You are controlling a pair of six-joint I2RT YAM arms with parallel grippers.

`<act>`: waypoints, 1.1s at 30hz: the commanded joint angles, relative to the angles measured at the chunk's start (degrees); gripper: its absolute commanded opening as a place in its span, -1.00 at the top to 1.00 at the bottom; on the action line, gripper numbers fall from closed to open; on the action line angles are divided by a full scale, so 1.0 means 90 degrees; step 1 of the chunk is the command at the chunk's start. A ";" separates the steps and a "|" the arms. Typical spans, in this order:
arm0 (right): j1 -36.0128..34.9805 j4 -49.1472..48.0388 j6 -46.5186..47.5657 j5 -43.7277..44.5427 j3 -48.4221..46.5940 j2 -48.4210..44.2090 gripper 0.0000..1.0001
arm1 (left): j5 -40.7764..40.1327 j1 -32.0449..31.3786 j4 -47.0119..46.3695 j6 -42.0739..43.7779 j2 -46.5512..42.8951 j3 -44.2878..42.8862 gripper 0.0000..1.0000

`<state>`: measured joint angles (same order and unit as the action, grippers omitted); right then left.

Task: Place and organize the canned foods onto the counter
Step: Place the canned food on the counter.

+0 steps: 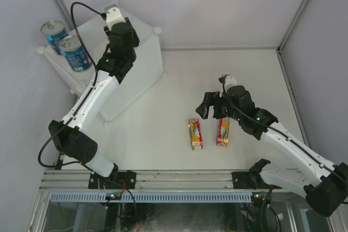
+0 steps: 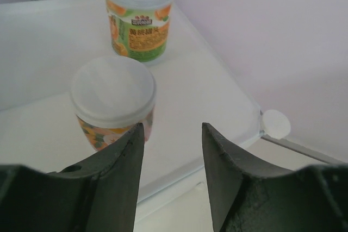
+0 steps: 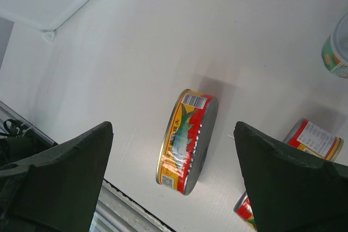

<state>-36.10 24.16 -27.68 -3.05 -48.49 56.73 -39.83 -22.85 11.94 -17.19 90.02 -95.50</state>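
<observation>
On my left wrist feed, the far can (image 2: 139, 23) carries a red brand badge and a line of green Chinese characters on a yellow band; I can't make out either. On the right wrist feed, the oval tin (image 3: 187, 134) shows a barcode, its digits illegible.

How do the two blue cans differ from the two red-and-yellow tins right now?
The blue cans are tall and round; the red-and-yellow tins are flat and oval. The blue cans stand on the white box; the tins are on the table. Neither pair is held.
</observation>
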 commanded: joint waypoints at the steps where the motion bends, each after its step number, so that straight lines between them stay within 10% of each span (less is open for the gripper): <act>1: -0.0042 -0.0396 -0.0065 0.0032 -0.0286 0.0072 -0.84 | 0.0493 -0.0019 0.0274 -0.0635 -0.0173 0.0113 -0.01; 33: -0.0132 -0.0739 -0.0193 -0.0023 -0.0328 0.0625 -0.84 | 0.0417 0.0728 0.0691 -0.0685 0.0779 -0.1011 -0.01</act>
<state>-36.67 19.92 -28.36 -3.14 -48.49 62.37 -35.75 -17.89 19.00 -22.02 96.71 -101.08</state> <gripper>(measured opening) 0.920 0.505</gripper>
